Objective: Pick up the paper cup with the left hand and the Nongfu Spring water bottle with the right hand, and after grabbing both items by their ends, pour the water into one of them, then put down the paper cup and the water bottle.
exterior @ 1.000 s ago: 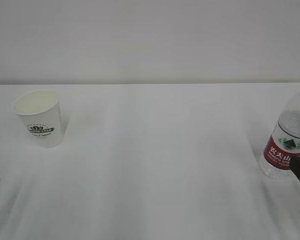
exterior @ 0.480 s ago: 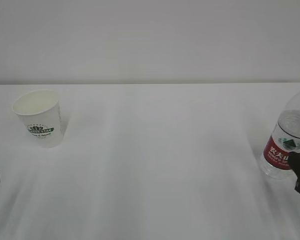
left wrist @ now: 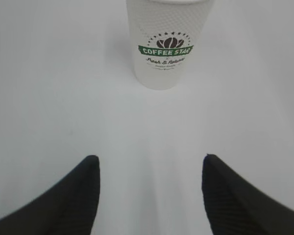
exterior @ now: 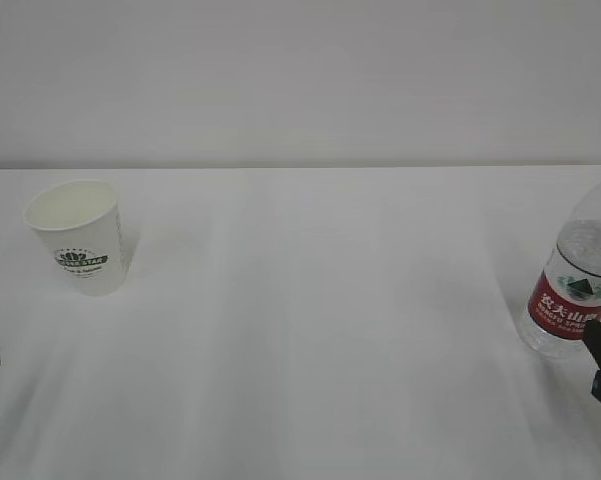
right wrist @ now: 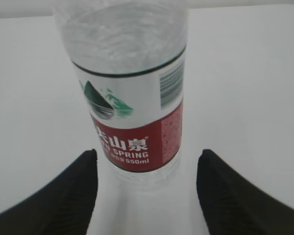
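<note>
White table (exterior: 310,330), plain pale wall behind, nothing else in shot.

Cup (exterior: 78,235) upright, far left of exterior view, mouth up, looks empty. Bottle (exterior: 578,275) upright at far right edge, top cut off by frame, so cap or no cap: can't tell.

Left gripper (left wrist: 149,169): jaws apart, nothing between them. Cup (left wrist: 166,44) dead ahead on the jaw centreline, well apart, logo facing the camera. Only a dark sliver of this gripper at the left edge in exterior view.

Right gripper (right wrist: 144,164): jaws apart, empty. Bottle (right wrist: 129,93) straight ahead and near, lower label level with the fingertips, base just beyond them, not yet between the jaws. Slightly left of centreline.

Both long axes vertical, both jaw gaps horizontal, so a straight forward push should suffice for each once the jaws are wide enough. Right side nearer its target; left with more ground to cover. Jaw spread is narrower than cup and bottle, despite how it looks in wrist views. Likely risk: nudging the light cup over on contact.
</note>
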